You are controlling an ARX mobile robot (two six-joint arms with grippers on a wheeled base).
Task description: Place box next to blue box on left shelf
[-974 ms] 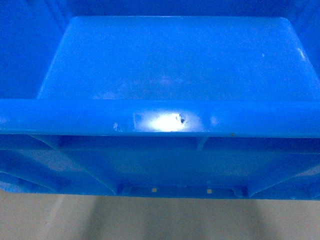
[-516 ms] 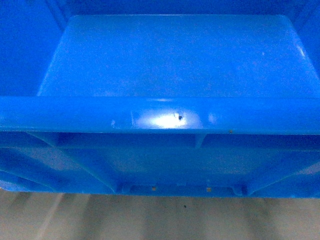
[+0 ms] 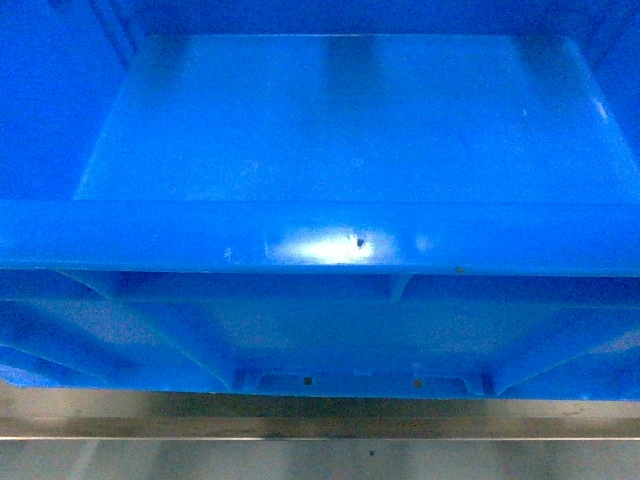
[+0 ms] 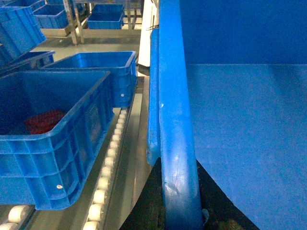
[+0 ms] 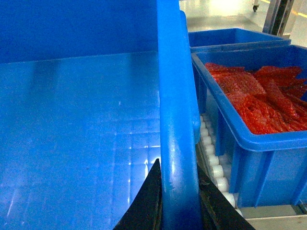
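Note:
The box (image 3: 350, 120) fills the head view, a bright-blue crate with a smooth floor and a small chip (image 3: 360, 241) at the middle of its near rim. My left gripper (image 4: 180, 211) is shut on the box's left rim (image 4: 173, 115), one dark finger (image 4: 146, 203) on each side. My right gripper (image 5: 178, 206) is shut the same way on the right rim (image 5: 172, 105). The left shelf shows as a steel front rail (image 3: 320, 418) just under the box's near side. A blue box (image 4: 48, 139) holding something red stands on the rollers to the left.
Another blue crate (image 5: 254, 129) full of red pieces stands close on the right, with rollers (image 5: 214, 165) in the narrow gap. Behind the left box stands an empty blue crate (image 4: 103, 72). More blue crates (image 4: 106, 13) and rack posts stand further back.
The box has moved forward with both grippers still on it. The steel front rail now shows under its near side where pale floor showed before.

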